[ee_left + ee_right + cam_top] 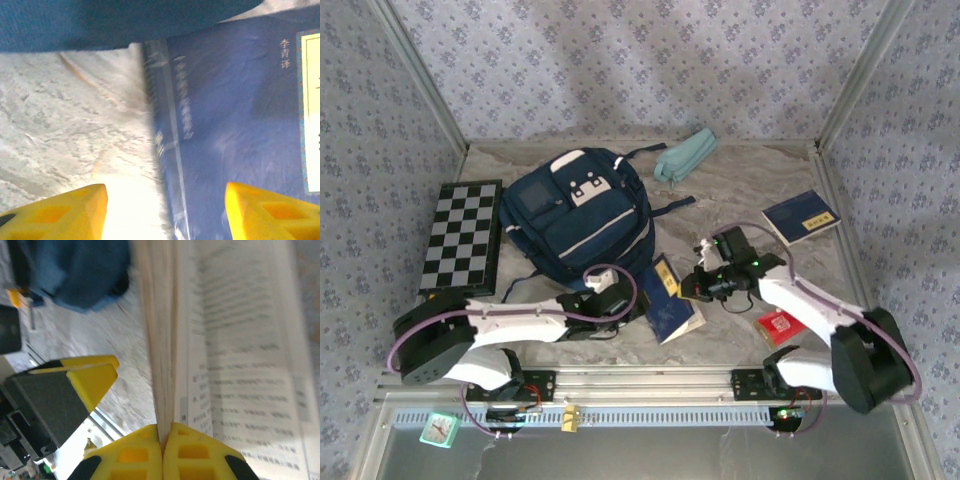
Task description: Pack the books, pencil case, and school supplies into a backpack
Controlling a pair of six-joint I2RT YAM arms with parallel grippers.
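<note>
The navy backpack [578,218] lies flat at the back left of the table. In front of its right corner lies a navy book [672,305] with its cover partly lifted. My right gripper [162,442] is shut on the edge of that book's pages [160,340], and a printed page [240,335] fans open beside it. My left gripper [165,212] is open, its fingers straddling the book's spine [165,145] just above the table. A second navy book [801,216] lies at the right. The teal pencil case [685,157] lies behind the backpack. The red packet [780,325] sits by the right arm.
A black-and-white checkered board [463,235] lies left of the backpack. Patterned walls close the table on three sides. A metal rail [650,378] runs along the near edge, with a small green clock [440,430] below it.
</note>
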